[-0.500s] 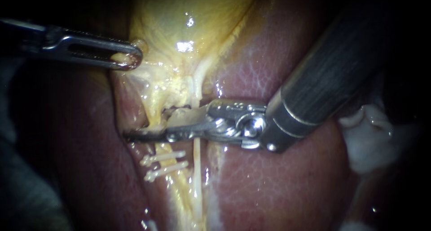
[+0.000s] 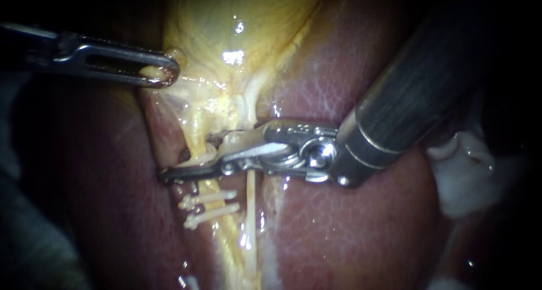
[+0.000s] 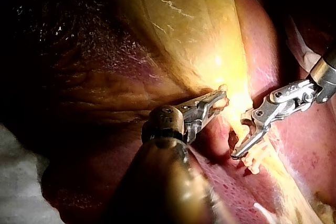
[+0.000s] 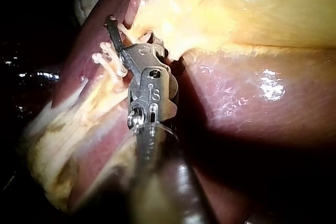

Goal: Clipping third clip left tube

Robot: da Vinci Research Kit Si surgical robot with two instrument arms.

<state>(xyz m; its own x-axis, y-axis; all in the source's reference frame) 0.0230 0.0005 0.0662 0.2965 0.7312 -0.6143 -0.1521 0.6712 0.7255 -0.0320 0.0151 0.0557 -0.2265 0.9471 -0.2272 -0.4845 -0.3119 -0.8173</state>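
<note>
My right instrument [image 2: 189,156] comes in from the upper right, and its open jaws straddle the yellowish left tube [image 2: 195,135], one on each side, just above two white clips [image 2: 209,205] that cross that tube. The thin pale right tube [image 2: 248,211] runs down behind the jaws' base. My left instrument [image 2: 164,74] reaches in from the left, shut on a fold at the gallbladder [image 2: 237,19] edge and holding it up. In the left wrist view the right instrument [image 3: 240,139] shows a clear gap with the tube in it. In the right wrist view the clips [image 4: 107,59] lie beside the jaws.
Reddish liver [image 2: 350,233] lies on both sides of the tubes. A white gauze wad [image 2: 468,177] sits at the right, under the right instrument's thick dark shaft [image 2: 418,92]. The left of the endoscope view is dark.
My right instrument's jaws have shifted slightly right and upward along the left tube, and the open clip they carry now shows at the lower jaw. The left instrument holds still.
</note>
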